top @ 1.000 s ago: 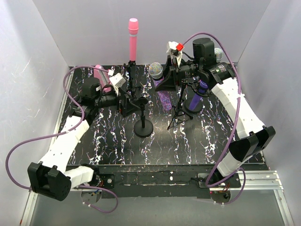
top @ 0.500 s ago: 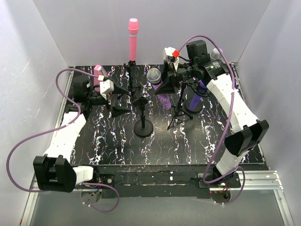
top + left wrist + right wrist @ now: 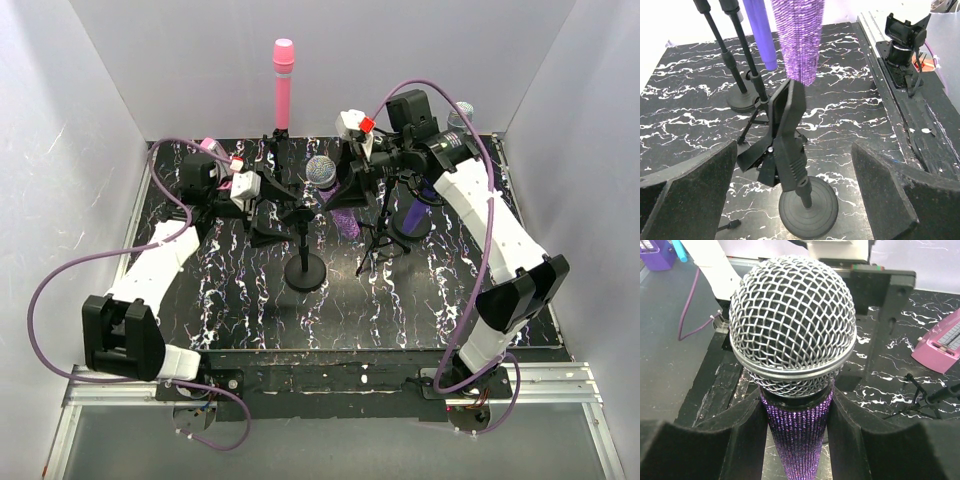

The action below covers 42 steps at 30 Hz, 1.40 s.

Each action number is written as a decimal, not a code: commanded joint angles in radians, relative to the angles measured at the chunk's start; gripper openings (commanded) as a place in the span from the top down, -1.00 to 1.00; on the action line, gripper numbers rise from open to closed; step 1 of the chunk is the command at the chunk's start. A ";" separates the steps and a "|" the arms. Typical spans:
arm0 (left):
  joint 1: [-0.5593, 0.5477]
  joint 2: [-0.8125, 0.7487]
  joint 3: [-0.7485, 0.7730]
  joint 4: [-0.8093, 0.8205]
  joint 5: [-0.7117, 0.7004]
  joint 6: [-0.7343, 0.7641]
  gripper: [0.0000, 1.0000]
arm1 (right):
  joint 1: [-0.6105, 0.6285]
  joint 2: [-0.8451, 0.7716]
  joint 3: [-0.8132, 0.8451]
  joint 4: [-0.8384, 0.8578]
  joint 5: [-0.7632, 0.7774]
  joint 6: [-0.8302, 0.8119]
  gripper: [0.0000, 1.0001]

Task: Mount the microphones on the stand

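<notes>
The right gripper [image 3: 795,440] is clamped on the glittery purple microphone [image 3: 792,325], just under its silver mesh head; this microphone hangs above the table [image 3: 230,295], near the clip [image 3: 787,120] of the middle stand [image 3: 304,270]; the left gripper [image 3: 787,187] holds its fingers wide apart, just beside that clip; the pink microphone [image 3: 283,85] stands upright at the back.

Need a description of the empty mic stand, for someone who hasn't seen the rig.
On the black marbled table, look at the middle. The short black stand there sits on a round disc base with an empty clip on top. Unlike it, the rear stand holds a pink microphone, the right stand a dark purple microphone, and the tripod stand has legs.
</notes>
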 commanded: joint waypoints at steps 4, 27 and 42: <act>-0.005 0.056 0.052 -0.001 0.033 0.012 -0.96 | 0.040 0.024 0.070 0.007 -0.005 -0.036 0.97; -0.030 0.145 0.082 -0.026 0.009 -0.011 0.24 | 0.076 0.115 0.138 0.056 0.021 0.001 0.97; -0.031 0.101 0.066 -0.058 -0.056 -0.022 0.98 | 0.086 0.058 0.119 0.061 -0.005 0.074 0.97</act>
